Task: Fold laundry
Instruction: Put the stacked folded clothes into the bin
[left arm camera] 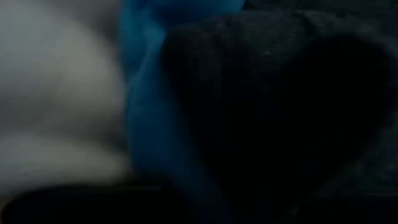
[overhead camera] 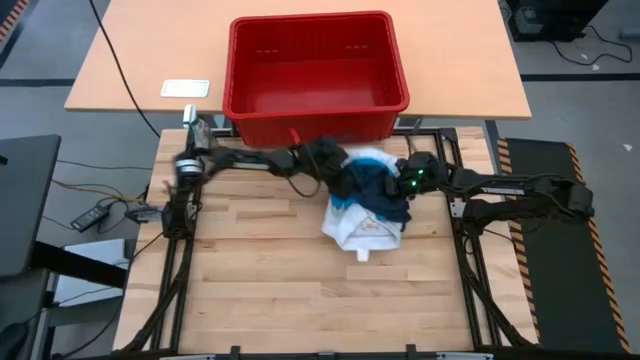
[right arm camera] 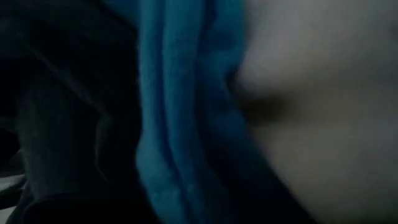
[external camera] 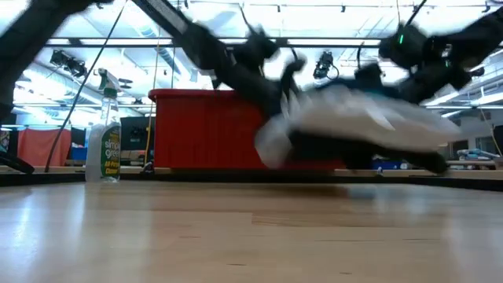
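The laundry [overhead camera: 368,200] is one bundled heap at the table's far middle: one garment [overhead camera: 388,203] in blocks of navy, white and bright blue. My left gripper [overhead camera: 333,167] is dug into the heap's left far side. My right gripper [overhead camera: 403,183] is dug into its right side. In the low view the bundle [external camera: 354,126] hangs blurred between the two arms. Cloth fills both wrist views: blue [left arm camera: 149,124], white [left arm camera: 56,112] and navy [left arm camera: 280,112], so no fingers show. My left gripper holds the heap at its left far side [overhead camera: 340,172], coming level and slanting down from the table's left. The cloth hides the fingers and which layers they have. The bundle's left end [external camera: 275,134] is raised. My right gripper holds the heap at its right side [overhead camera: 396,188], coming from the table's right and slanting down. The cloth hides the place of contact. Blue folds [right arm camera: 180,112] and white cloth [right arm camera: 323,112] lie right before its camera.
A red plastic basket [overhead camera: 315,75] stands just beyond the table's far edge, behind the heap. A spray bottle [external camera: 104,141] shows at the far left in the low view. The wooden table [overhead camera: 300,290] lies bare toward its near edge.
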### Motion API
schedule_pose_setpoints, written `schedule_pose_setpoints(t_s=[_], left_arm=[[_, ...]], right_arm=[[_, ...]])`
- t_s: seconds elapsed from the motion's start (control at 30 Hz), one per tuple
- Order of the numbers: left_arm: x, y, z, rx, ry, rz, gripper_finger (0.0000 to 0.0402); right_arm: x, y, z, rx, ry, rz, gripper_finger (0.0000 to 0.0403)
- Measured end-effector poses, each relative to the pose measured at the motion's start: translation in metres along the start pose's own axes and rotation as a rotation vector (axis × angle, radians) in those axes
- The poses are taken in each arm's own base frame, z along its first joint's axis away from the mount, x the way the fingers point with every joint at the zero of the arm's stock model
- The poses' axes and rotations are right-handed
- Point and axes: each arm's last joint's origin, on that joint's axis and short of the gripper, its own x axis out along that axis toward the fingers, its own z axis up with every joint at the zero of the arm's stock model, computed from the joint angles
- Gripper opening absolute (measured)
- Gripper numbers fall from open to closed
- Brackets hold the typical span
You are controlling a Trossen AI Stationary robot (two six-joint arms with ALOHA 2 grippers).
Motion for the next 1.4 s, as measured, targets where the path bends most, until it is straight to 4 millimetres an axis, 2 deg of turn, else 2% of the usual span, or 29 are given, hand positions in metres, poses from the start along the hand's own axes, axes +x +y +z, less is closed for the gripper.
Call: schedule_pose_setpoints(t_s=[0.17, 0.3, 0.4, 0.53, 0.7, 0.93, 1.0, 1.07, 1.2, 1.3, 1.4], left_arm=[[-0.073, -0.057, 0.027, 0.144, -0.094, 0.023, 0.0092], [-0.127, -0.090, 0.044, 0.215, -0.245, 0.031, 0.0092], [-0.162, -0.099, 0.057, 0.227, -0.367, 0.051, 0.0092], [-0.194, -0.086, 0.074, 0.206, -0.461, 0.109, 0.0092], [-0.232, -0.057, 0.100, 0.185, -0.609, 0.187, 0.0092], [-0.284, -0.009, 0.152, 0.290, -0.739, 0.357, 0.0092], [-0.295, 0.010, 0.167, 0.306, -0.762, 0.417, 0.0092], [-0.301, 0.035, 0.180, 0.299, -0.755, 0.480, 0.0092], [-0.293, 0.099, 0.199, 0.218, -0.679, 0.524, 0.0092], [-0.278, 0.147, 0.201, 0.116, -0.588, 0.556, 0.0092], [-0.257, 0.193, 0.193, 0.008, -0.476, 0.588, 0.0092]], right_arm=[[-0.023, 0.053, 0.002, -0.093, -0.081, 0.208, 0.0068], [-0.042, 0.099, 0.019, -0.177, -0.208, 0.314, 0.0068], [-0.052, 0.135, 0.041, -0.253, -0.288, 0.346, 0.0068], [-0.049, 0.176, 0.076, -0.311, -0.354, 0.269, 0.0068], [-0.041, 0.216, 0.134, -0.402, -0.451, 0.146, 0.0068], [-0.022, 0.240, 0.229, -0.455, -0.580, 0.115, 0.0068], [-0.014, 0.239, 0.255, -0.469, -0.615, 0.101, 0.0068], [-0.004, 0.232, 0.279, -0.458, -0.637, 0.075, 0.0068], [0.017, 0.205, 0.322, -0.415, -0.655, -0.008, 0.0068], [0.032, 0.175, 0.345, -0.363, -0.620, -0.106, 0.0068], [0.059, 0.132, 0.361, -0.303, -0.497, -0.180, 0.0068]])
